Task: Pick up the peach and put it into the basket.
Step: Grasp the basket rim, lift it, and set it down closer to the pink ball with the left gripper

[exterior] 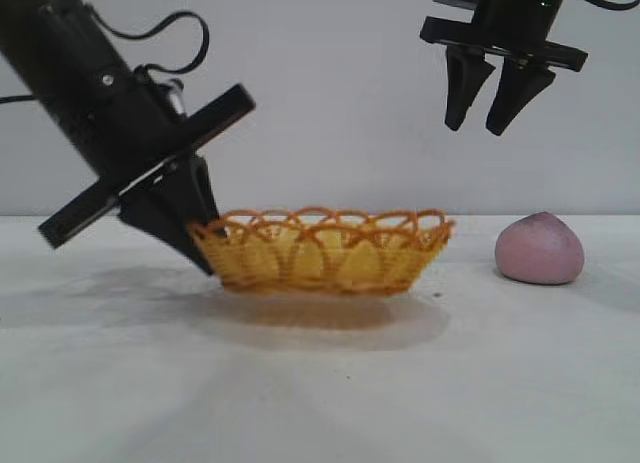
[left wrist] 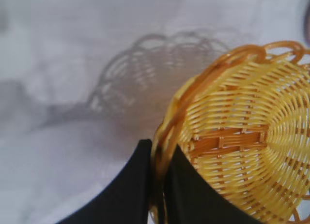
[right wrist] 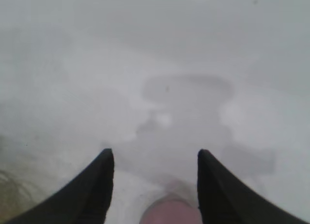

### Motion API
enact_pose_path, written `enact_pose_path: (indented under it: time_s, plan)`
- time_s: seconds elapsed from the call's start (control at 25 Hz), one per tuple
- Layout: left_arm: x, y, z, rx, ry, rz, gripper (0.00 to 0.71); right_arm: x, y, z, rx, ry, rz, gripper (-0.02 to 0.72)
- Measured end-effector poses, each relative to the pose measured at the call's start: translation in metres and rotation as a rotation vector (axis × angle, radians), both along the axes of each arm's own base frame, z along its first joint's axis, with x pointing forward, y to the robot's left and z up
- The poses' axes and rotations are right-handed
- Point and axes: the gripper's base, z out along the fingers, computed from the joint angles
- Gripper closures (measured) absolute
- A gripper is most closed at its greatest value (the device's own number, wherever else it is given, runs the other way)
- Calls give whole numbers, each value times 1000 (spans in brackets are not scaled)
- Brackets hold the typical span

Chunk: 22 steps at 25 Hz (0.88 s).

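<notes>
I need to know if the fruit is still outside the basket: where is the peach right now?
In the exterior view the peach sits on the white table at the right, apart from the basket, with the open right gripper hanging roughly above the peach.

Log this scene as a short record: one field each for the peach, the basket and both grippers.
peach: on the table, right of the basket, untouched
basket: empty, left end slightly raised off the table
left gripper: pinching the basket's rim at its left end, one finger inside, one outside
right gripper: open, empty, hanging high above the table, roughly over the peach
</notes>
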Motion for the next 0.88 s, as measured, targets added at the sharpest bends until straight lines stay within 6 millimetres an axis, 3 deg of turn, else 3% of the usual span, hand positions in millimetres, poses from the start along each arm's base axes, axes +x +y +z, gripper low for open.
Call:
enact_pose_path:
  time_s: [0.12, 0.24, 0.36, 0.4, 0.52, 0.68, 0.88]
  plan:
    - [0, 0, 2, 1, -7, -4, 420, 0, 0, 0, 0, 0, 0, 322]
    - [-1, 1, 4, 15, -15, -25, 304, 0, 0, 0, 0, 0, 0, 322]
    - [-3, 2, 16, 25, -50, -57, 317, 0, 0, 0, 0, 0, 0, 322]
    - [-3, 4, 23, 25, -69, -63, 275, 0, 0, 0, 0, 0, 0, 322]
    - [-2, 17, 44, 46, -126, -53, 292, 0, 0, 0, 0, 0, 0, 322]
    - [6, 52, 62, 167, -223, -2, 292, 0, 0, 0, 0, 2, 1, 322]
    - [11, 92, 61, 500, -267, 25, 292, -1, 0, 0, 4, 11, 1, 322]
